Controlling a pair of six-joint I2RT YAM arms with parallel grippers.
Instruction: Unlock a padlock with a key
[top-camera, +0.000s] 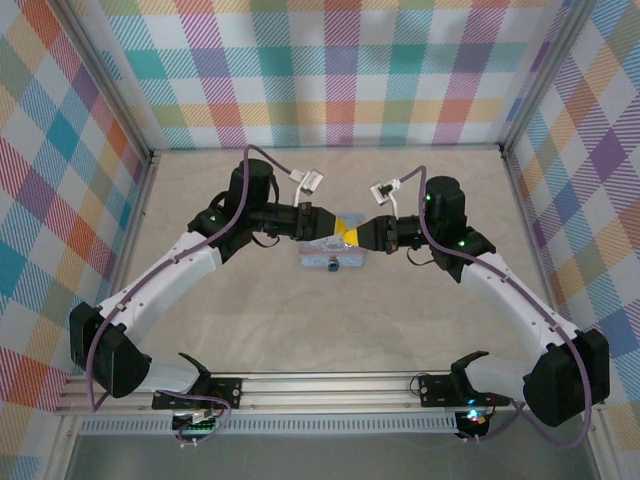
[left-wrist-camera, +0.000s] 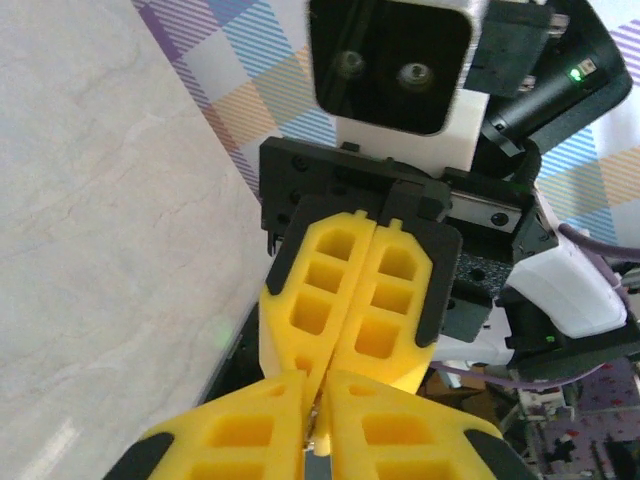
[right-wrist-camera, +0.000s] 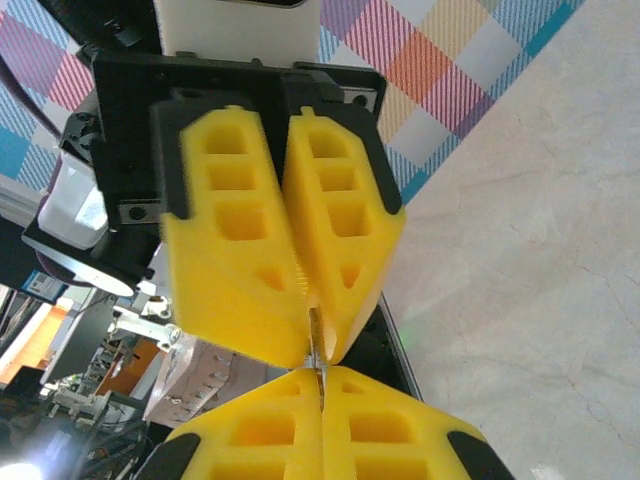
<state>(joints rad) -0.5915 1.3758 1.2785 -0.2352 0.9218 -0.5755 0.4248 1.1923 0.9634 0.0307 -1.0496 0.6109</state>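
- L gripper (left-wrist-camera: 316, 392) & R gripper (right-wrist-camera: 322, 376) meet tip to tip, above pale blue tin (top-camera: 318, 252) mid table (top-camera: 250, 320).
- R pinched tight on key (right-wrist-camera: 317, 338), L still closing on it, a thin metal sliver bridging the tips.
- padlock (top-camera: 331, 266): small dark bit at tin's near edge, below grippers.

Two robot arms, left arm (top-camera: 165, 280) and right arm (top-camera: 510, 290), clad in white shells along long links; joints and end housings moulded in black. Purple cable (top-camera: 258, 148) routed along each arm. Small green lights (top-camera: 213, 217) lit on black joint housings. On left gripper (top-camera: 345, 228) and right gripper (top-camera: 356, 232), fingers (right-wrist-camera: 230, 260) cast in bright yellow, pierced by rectangular pockets, backed with black plates. White block (right-wrist-camera: 235, 25) fitted behind black finger mount.
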